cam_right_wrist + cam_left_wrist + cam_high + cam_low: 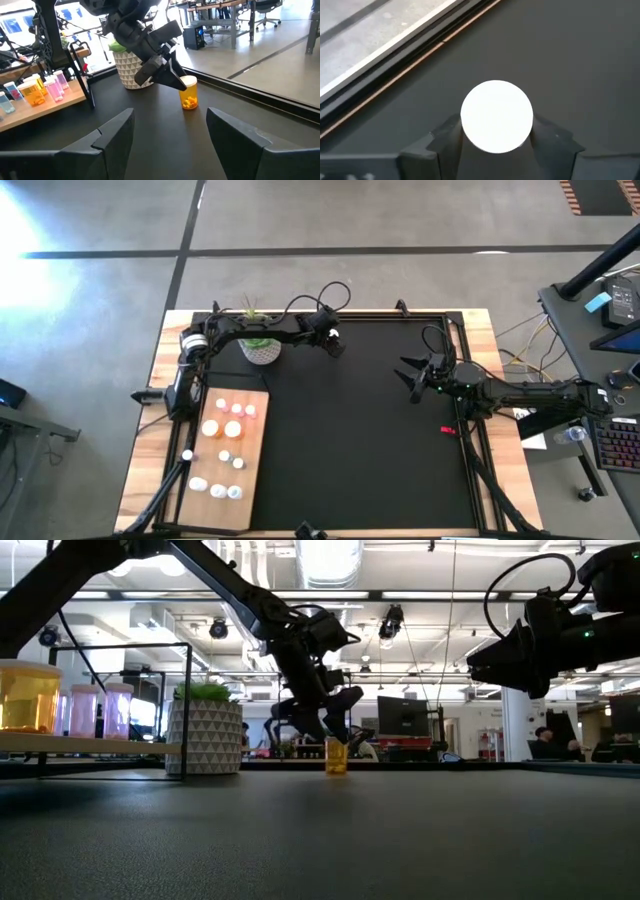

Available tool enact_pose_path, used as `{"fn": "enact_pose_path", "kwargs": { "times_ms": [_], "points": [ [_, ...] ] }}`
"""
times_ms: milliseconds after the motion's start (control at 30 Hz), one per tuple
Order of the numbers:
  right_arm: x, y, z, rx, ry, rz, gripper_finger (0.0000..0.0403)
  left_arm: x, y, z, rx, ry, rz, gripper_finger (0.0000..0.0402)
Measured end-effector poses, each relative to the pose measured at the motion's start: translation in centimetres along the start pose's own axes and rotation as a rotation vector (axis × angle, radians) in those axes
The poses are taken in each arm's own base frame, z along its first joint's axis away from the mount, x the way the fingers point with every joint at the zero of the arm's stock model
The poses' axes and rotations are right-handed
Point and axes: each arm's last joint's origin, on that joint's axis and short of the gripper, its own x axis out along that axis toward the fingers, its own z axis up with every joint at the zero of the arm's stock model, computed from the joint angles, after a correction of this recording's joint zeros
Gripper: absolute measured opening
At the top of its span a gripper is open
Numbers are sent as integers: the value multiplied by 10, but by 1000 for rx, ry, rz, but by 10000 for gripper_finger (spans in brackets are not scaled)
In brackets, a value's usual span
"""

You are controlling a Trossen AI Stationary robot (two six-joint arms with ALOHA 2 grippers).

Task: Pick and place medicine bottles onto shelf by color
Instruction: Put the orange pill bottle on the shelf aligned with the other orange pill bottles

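So right now my left gripper has its two fingers set either side of an orange pill bottle, right up against the white cap. Whether I'm truly squeezing it or only just touching, I can't tell. The bottle stands upright on the black mat, toward the far edge near the plant pot, so it looks like the start of a pick, not a drop.

It's coming in from above, which makes sense for something this short and round: the cap is the easiest bit to bracket. My left arm is stretched across from its base, wrist tipped down over the bottle.

Its home is the wooden shelf, well apart, where other orange ones already sit together.

My right gripper hovers over the mat's other side, fingers spread, empty.
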Motion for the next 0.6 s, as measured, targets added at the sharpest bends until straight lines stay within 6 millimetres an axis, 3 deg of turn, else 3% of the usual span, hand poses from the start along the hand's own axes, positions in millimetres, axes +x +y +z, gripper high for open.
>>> {"fn": "enact_pose_path", "kwargs": {
  "times_ms": [267,433,600],
  "points": [
    [0,0,0,0,0,0,237,-11,-3,5,-1,-12,-60,186],
    [0,0,0,0,0,0,237,-48,-8,15,15,-35,-100,193],
    [0,0,0,0,0,0,238,-100,-30,9,157,-10,-155,187]
  ]
}}
